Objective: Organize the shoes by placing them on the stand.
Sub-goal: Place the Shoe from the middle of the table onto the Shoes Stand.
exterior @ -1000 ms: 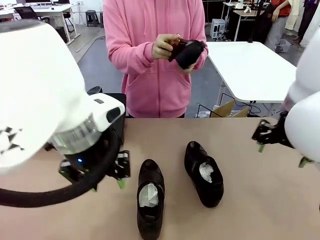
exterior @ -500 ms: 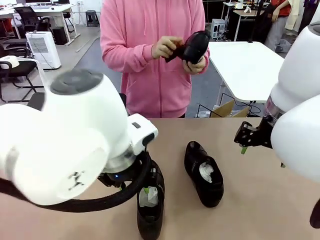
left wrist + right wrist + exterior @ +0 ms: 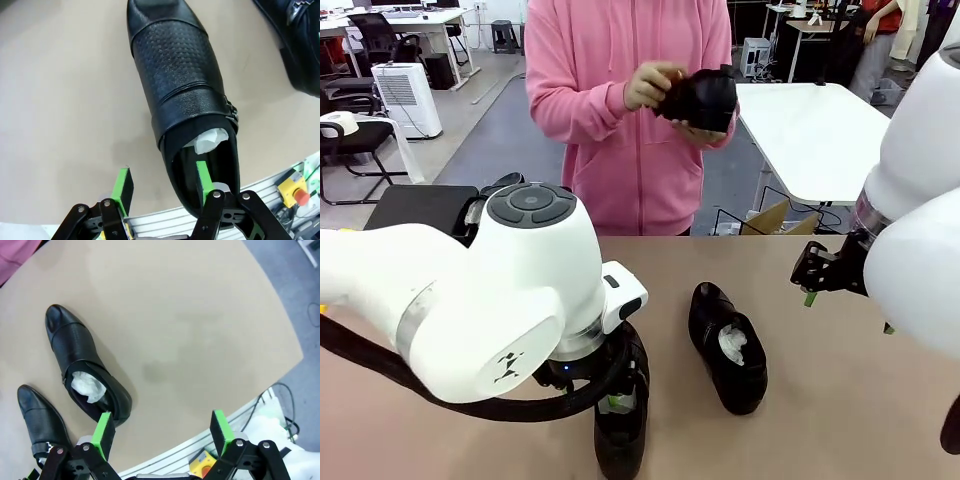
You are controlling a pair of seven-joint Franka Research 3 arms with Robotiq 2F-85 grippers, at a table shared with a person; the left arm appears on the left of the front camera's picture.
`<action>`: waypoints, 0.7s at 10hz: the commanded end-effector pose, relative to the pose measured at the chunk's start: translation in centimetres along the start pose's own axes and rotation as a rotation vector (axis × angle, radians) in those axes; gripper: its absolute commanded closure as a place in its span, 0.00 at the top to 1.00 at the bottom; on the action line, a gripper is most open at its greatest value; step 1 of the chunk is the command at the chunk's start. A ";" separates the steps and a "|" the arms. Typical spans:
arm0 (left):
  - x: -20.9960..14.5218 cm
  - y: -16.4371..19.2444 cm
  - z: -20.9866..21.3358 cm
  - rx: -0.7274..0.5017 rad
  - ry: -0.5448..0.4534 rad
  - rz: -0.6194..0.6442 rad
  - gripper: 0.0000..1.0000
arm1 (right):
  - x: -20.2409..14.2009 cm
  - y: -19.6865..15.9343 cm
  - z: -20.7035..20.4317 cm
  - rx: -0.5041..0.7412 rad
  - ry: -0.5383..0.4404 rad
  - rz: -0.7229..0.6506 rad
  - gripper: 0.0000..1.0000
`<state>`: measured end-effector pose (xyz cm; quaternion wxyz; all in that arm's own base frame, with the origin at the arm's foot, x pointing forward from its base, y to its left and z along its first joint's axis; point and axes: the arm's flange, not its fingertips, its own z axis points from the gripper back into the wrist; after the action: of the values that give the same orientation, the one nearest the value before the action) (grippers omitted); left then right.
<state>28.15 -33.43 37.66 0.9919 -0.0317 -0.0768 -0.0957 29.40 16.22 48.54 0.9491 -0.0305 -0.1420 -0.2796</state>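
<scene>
On the tan table (image 3: 820,420), 2 shoes (image 3: 728,347) lie — glossy black, paper-stuffed.

On the table (image 3: 840,400), left shoe (image 3: 620,452) lies beside right shoe (image 3: 728,350); behind it a person (image 3: 620,150) holds a third shoe (image 3: 705,98).

No word, number or brand could be read anywhere. The one mark was a small black emblem (image 3: 505,366) on the white shell of the left arm, a figure rather than letters.
</scene>
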 end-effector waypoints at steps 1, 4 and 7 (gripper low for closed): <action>0.4 -0.2 -1.5 0.008 0.043 0.060 0.66 | 0.3 -0.1 -0.1 0.018 0.002 0.003 1.00; 0.1 -0.2 -2.0 -0.002 0.068 0.021 0.31 | 0.3 -0.1 -0.1 0.018 0.002 0.003 1.00; 0.4 0.0 -2.2 -0.031 0.089 0.035 0.00 | 0.3 -0.1 -0.1 0.018 0.002 0.003 1.00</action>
<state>28.52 -33.83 35.37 0.9953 -0.0341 -0.0381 -0.0827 29.40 16.21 48.54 0.9490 -0.0305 -0.1420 -0.2797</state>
